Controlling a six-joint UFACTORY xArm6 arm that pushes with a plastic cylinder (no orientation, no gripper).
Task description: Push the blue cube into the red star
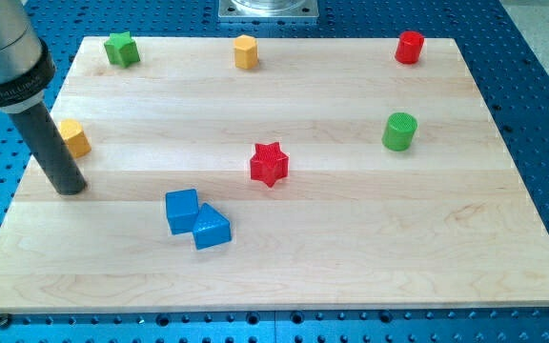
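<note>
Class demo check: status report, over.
My tip left of blue cube, apart. Red star up-right of cube. Blue triangular block touches cube; path clear.

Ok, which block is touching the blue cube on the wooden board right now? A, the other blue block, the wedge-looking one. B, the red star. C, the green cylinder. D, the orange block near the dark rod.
A: the blue cube sits pressed against the blue wedge-shaped block at its lower right, while the red star stands apart, up and to the view's right; my tip is off to the cube's left.
</note>
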